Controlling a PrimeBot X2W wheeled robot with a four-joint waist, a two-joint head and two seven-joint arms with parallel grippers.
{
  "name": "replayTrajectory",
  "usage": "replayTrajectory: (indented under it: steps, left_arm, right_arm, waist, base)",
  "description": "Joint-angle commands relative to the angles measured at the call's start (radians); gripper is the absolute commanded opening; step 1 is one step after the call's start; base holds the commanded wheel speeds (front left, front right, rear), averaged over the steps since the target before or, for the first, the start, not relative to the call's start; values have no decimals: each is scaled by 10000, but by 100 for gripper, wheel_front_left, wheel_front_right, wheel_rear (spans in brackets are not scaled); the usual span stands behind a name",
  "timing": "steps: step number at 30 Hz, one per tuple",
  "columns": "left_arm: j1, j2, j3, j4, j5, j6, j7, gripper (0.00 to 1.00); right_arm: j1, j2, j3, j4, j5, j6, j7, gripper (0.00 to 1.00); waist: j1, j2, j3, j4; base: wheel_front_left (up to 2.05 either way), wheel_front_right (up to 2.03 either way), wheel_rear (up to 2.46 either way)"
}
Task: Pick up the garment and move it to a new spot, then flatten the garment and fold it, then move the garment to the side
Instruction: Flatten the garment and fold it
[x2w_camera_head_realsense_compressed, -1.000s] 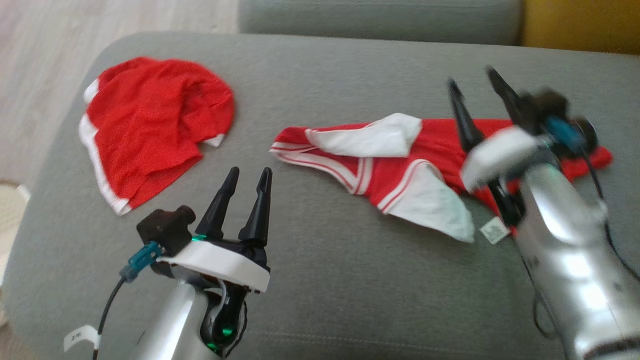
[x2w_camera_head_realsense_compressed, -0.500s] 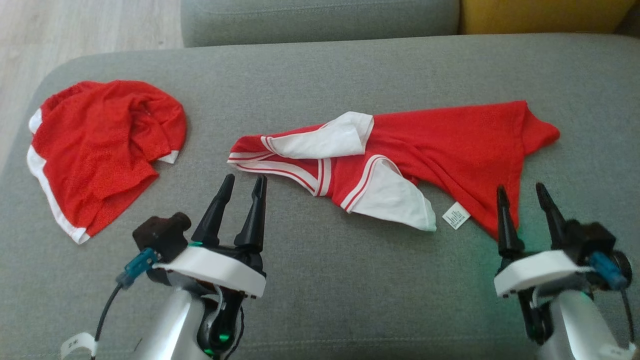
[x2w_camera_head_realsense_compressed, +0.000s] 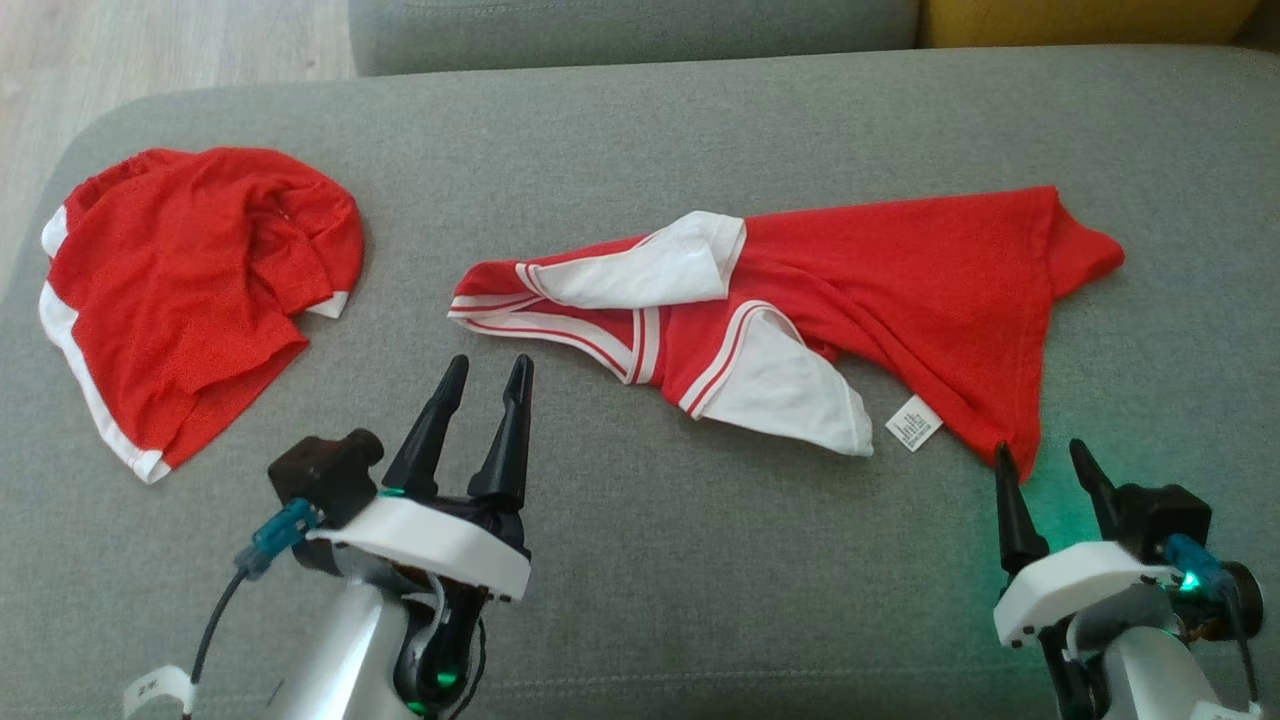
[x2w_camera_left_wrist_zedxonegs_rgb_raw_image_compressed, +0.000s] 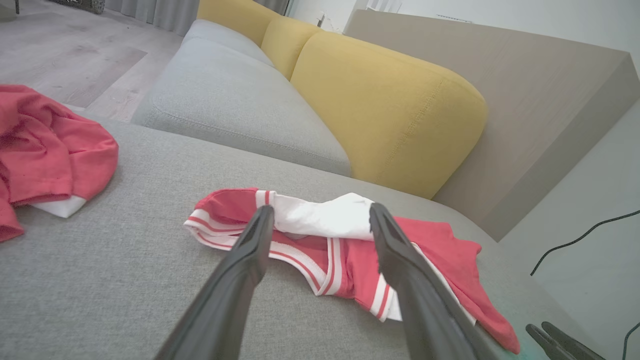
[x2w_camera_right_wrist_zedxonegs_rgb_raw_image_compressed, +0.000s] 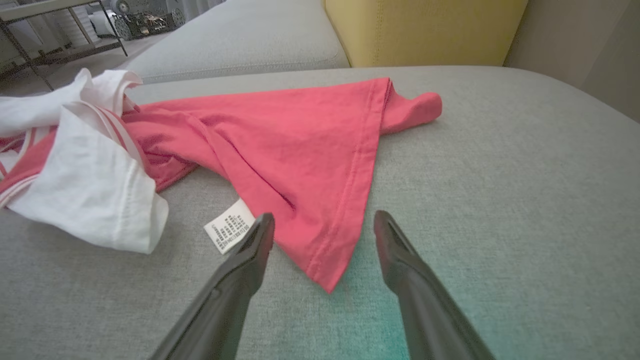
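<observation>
The garment (x2w_camera_head_realsense_compressed: 900, 270) is a red shirt with white striped sleeves, lying rumpled and stretched sideways across the middle of the grey sofa seat (x2w_camera_head_realsense_compressed: 700, 600). A white care label (x2w_camera_head_realsense_compressed: 913, 422) sticks out at its near edge. My right gripper (x2w_camera_head_realsense_compressed: 1039, 450) stands open at the shirt's lowest red corner, with the corner's tip between its fingers. The right wrist view has that corner (x2w_camera_right_wrist_zedxonegs_rgb_raw_image_compressed: 325, 270) lying between the open right gripper (x2w_camera_right_wrist_zedxonegs_rgb_raw_image_compressed: 325, 217) fingers, on the cushion. My left gripper (x2w_camera_head_realsense_compressed: 490, 362) is open and empty, a little short of the striped collar end (x2w_camera_left_wrist_zedxonegs_rgb_raw_image_compressed: 230, 225).
A second red garment (x2w_camera_head_realsense_compressed: 190, 290) with white trim lies bunched at the seat's far left, near the cushion's rounded edge. Yellow back cushions (x2w_camera_left_wrist_zedxonegs_rgb_raw_image_compressed: 390, 100) and another grey seat (x2w_camera_left_wrist_zedxonegs_rgb_raw_image_compressed: 235, 105) lie beyond. Wooden floor (x2w_camera_head_realsense_compressed: 150, 40) shows at the upper left.
My right gripper has drawn back from over the shirt's right part to the near side, still open. The shirt lies uncovered. The head camera shifted; my left arm stayed put.
</observation>
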Motion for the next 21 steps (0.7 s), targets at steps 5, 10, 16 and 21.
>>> replayTrajectory:
  steps: [5, 10, 16, 21]
  left_arm:
    - [-287, 74, 240, -266, 94, -99, -55, 100]
    - [-387, 74, 252, -253, 160, -113, -55, 100]
    - [-473, 74, 261, -200, 206, -130, -55, 100]
    - [-461, 74, 308, -172, 197, -107, -55, 100]
  right_arm:
    - [-394, -28, 79, 210, -248, -7, 52, 100]
    - [-696, -27, 111, 849, -243, -7, 146, 100]
    - [-1128, -27, 161, 1273, -170, -7, -231, 0]
    - [-1449, -27, -3, 997, -274, -7, -638, 0]
  waist:
    - [0, 0, 205, 119]
    - [0, 0, 402, 205]
    - [0, 0, 478, 283]
    - [0, 0, 387, 326]
  base:
    - [0, 0, 0]
    - [0, 0, 0]
    - [0, 0, 0]
    - [0, 0, 0]
